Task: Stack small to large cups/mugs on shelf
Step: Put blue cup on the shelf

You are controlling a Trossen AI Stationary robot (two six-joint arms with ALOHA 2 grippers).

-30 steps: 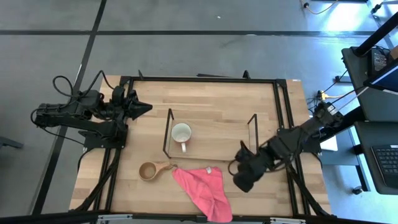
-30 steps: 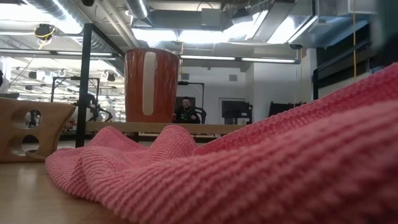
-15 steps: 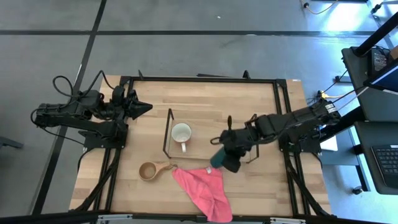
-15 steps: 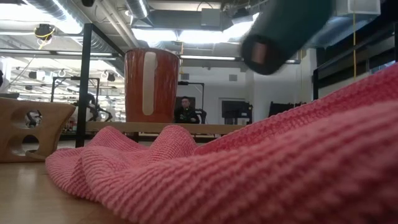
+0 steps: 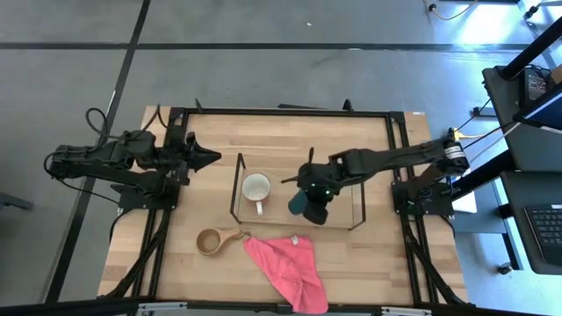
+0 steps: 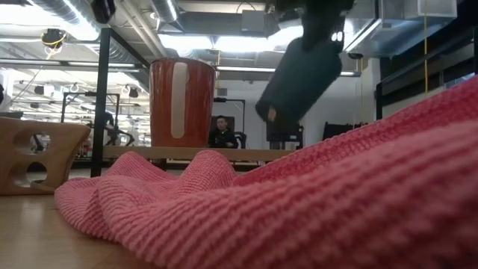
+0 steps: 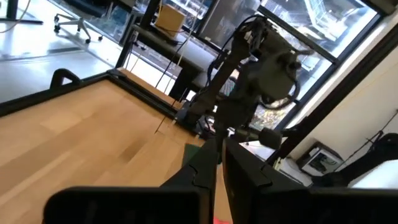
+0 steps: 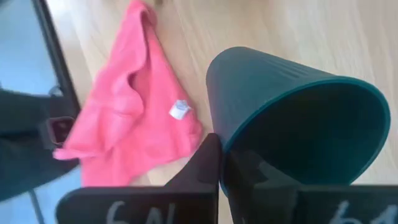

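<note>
The dark green cup hangs in my right gripper above the shelf, between its two end frames. In the low view the cup is tilted, base down toward the mug. The reddish mug with a white inside stands upright on the shelf's left part and also shows in the low view. The tan wooden cup stands on the table near the front, left of the pink cloth. My left gripper is shut and empty at the table's left side. My right gripper holds the green cup by its rim. The cup's wall runs between the two fingers, one finger outside and the other inside the mouth. The cup is lifted clear and tilted, hanging below the gripper with its base lowest.
The pink cloth lies crumpled on the table's near side and fills the front of the low view. The large black frame edges the table. Bare wood lies between the shelf and the far edge.
My right gripper has carried the green cup from the table's near right, beside the pink cloth, toward the far edge and the left, and it now hangs over the shelf to the right of the mug. The cup has stayed lifted clear and tilted.
</note>
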